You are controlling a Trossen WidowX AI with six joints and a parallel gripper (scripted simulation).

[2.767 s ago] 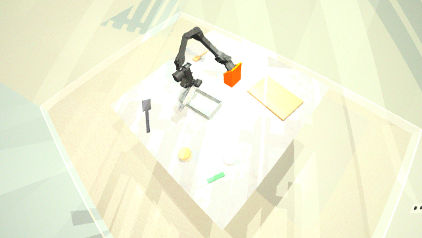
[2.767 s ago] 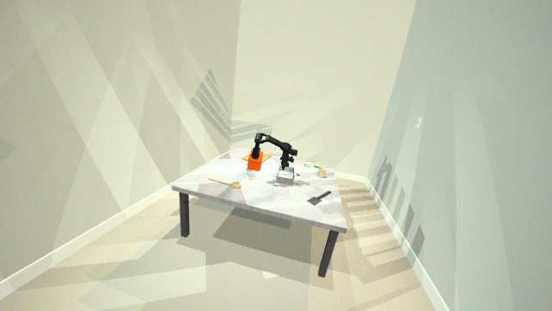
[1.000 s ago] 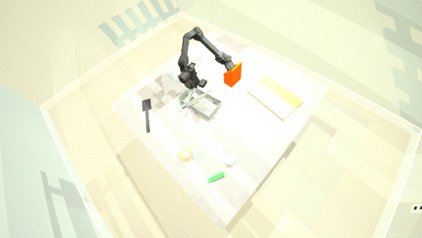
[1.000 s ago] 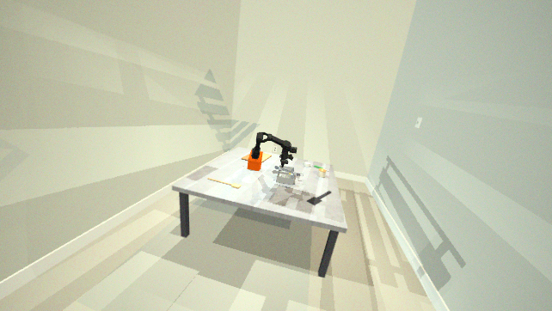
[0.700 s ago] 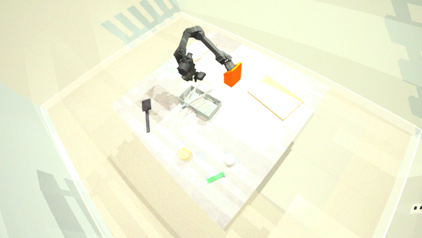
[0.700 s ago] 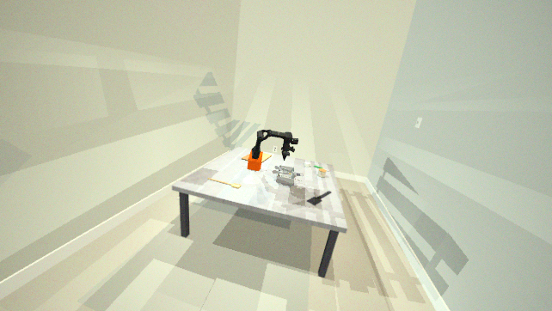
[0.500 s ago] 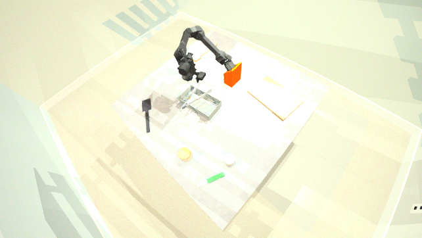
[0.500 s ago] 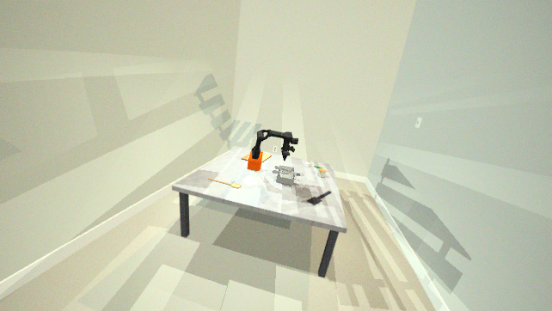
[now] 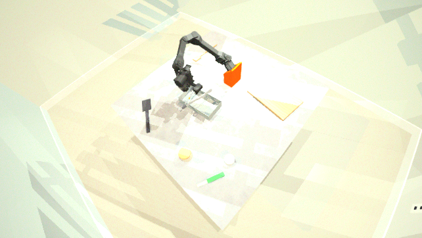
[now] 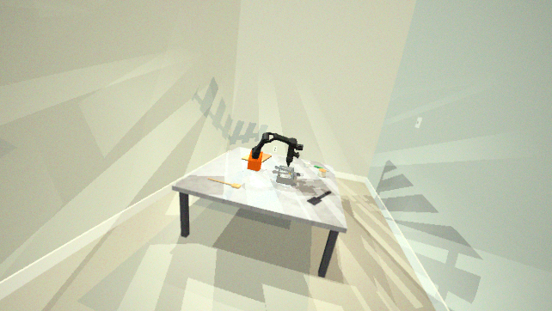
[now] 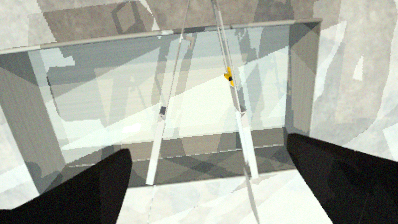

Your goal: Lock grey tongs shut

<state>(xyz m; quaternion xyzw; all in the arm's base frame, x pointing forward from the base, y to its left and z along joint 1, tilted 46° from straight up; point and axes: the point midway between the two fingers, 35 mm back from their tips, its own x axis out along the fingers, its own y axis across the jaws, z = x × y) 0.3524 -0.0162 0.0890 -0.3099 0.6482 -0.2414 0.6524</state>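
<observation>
The grey tongs point(image 9: 201, 96) point(image 11: 244, 137) lie open across the roasting tin point(image 9: 215, 111) point(image 10: 285, 179) point(image 11: 303, 75). In the wrist view their two arms draw together toward the top edge, where the joining end is out of frame; the wider bars stand apart over the tin's near wall. A small yellow mark sits on the right arm. My gripper point(image 10: 289, 164) point(image 11: 210, 148) is open and empty above the tin's near side, one finger outside each arm of the tongs in the wrist view. The wooden board point(image 9: 283, 110) point(image 10: 264, 158) lies apart from the tin, partly washed out by glare.
A black spatula point(image 9: 146, 113) point(image 10: 319, 198) lies beside the tin. A yellow round item point(image 9: 185, 154) point(image 10: 322, 173), a white round item point(image 9: 229, 160) and a green-handled tool point(image 9: 215, 177) lie farther off. A wooden spoon point(image 10: 223, 183) lies behind the arm's orange base point(image 9: 233, 77) point(image 10: 254, 162).
</observation>
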